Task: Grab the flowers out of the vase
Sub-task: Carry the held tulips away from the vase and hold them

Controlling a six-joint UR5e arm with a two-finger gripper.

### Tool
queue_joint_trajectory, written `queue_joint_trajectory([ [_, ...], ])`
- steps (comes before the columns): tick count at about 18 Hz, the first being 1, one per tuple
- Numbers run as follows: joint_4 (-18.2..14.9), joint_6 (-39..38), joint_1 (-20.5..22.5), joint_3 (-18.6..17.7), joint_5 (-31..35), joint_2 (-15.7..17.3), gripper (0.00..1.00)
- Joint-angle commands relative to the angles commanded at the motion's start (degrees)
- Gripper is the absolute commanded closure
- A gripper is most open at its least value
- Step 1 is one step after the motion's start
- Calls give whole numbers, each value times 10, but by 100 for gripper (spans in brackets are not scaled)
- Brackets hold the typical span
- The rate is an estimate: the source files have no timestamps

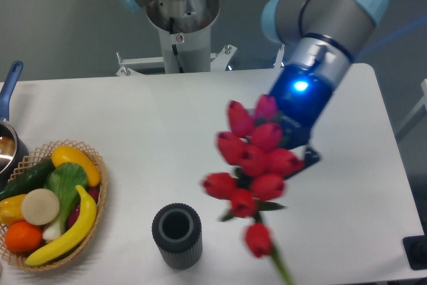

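Note:
The flowers [252,158], a bunch of red tulip buds with green stems, hang in the air above the white table, clear of the vase. My gripper [297,143] sits right behind the bunch, shut on the flowers; its fingers are mostly hidden by the buds. One bud [259,239] and a stem end trail low toward the table's front edge. The vase [177,235], a short dark ribbed cylinder, stands empty and upright near the front edge, to the lower left of the flowers.
A wicker basket [99,199] of fruit and vegetables sits at the front left. A blue-handled pot [8,135] is at the left edge. The arm's base [181,25] stands behind the table. A dark object [417,253] is at the right front corner.

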Motion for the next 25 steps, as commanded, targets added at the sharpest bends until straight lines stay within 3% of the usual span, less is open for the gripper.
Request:
queue_joint_trajectory([
  [2, -23, 18, 8, -3, 40, 0, 100],
  [6, -111, 115, 12, -2, 128, 0, 100],
  [7, -172, 158, 17, 3, 193, 0, 100],
  [11, -208, 160, 17, 3, 297, -1, 100],
  [16, -233, 179, 17, 10, 343, -10, 100],
  [19, -279, 186, 14, 27, 400, -21, 100],
  [25, -316, 221, -1, 38, 482, -40, 100],
])
